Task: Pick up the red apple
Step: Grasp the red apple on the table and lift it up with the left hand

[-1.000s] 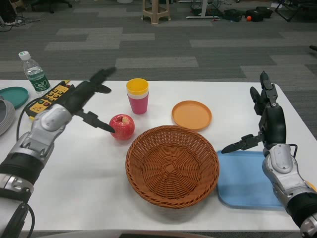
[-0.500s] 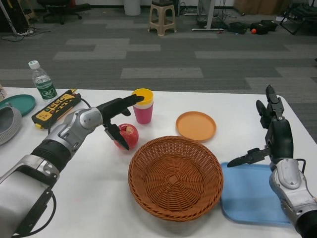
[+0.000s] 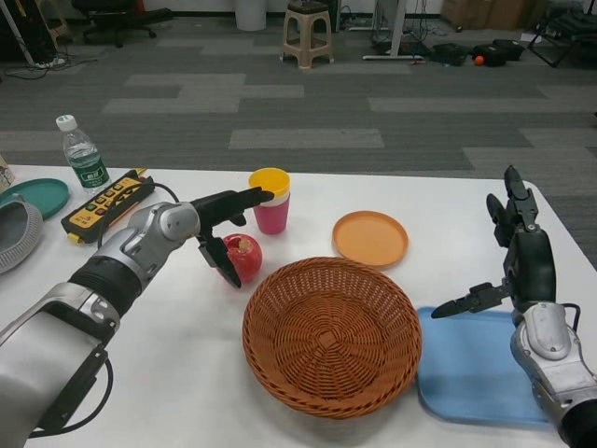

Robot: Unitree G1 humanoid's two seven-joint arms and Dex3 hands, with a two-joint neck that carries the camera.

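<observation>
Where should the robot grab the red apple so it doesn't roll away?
Probably around its round middle, coming from the left and above. The apple sits stem up, with the basket close on its right and the cups behind, while the left hand is already beside it, fingers apart.

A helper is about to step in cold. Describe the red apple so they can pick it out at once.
Start from the big woven basket in the middle of the white table. Just off its upper-left rim lies the red apple, in front of the stacked yellow and pink cups, with the left hand around it. It is the only round, glossy red fruit there.
</observation>
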